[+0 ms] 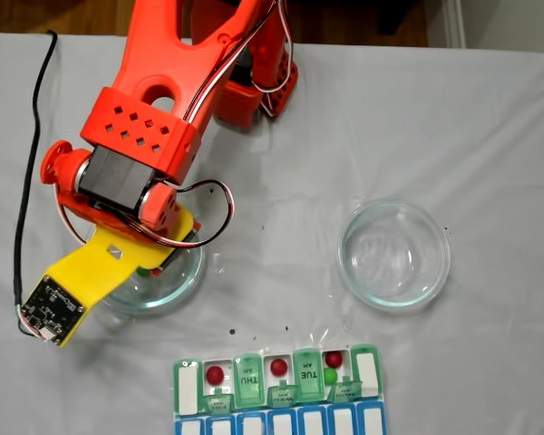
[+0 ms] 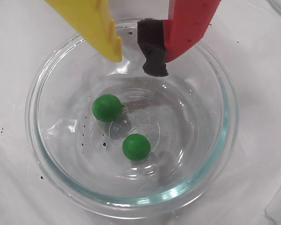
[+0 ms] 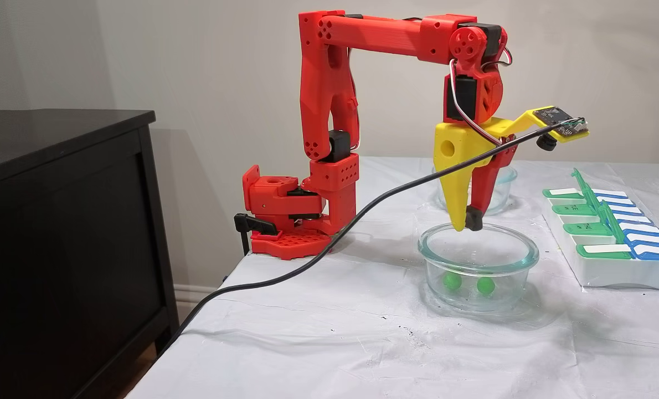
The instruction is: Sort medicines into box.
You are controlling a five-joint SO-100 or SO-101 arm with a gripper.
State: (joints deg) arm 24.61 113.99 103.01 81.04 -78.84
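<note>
Overall, the sort stands a little past its midpoint. The gripper (image 2: 138,63) hangs over the near glass dish (image 2: 47,84), its yellow finger (image 2: 100,28) and red, foam-tipped finger (image 2: 155,54) parted by a narrow gap and holding nothing; in a fixed view the fingertips sit at about rim height of that dish (image 3: 476,244). Below the fingertips, on the dish floor, lie two green balls (image 2: 107,108) (image 2: 136,146), close to each other but not touching, the first almost directly beneath the yellow finger and the second farther from both. Well away from the fingers, the pill organizer (image 1: 186,385) holds three red balls (image 1: 216,374) (image 1: 277,367) (image 1: 334,359) in separate open compartments, and one green ball (image 1: 329,374) shares the compartment of the third red ball. A second glass dish (image 1: 394,254), also well apart from the fingers, appears empty. By this count four balls are placed and two green ones remain to be picked up and carried to the organizer, presumably to the compartments that so far hold red alone.
</note>
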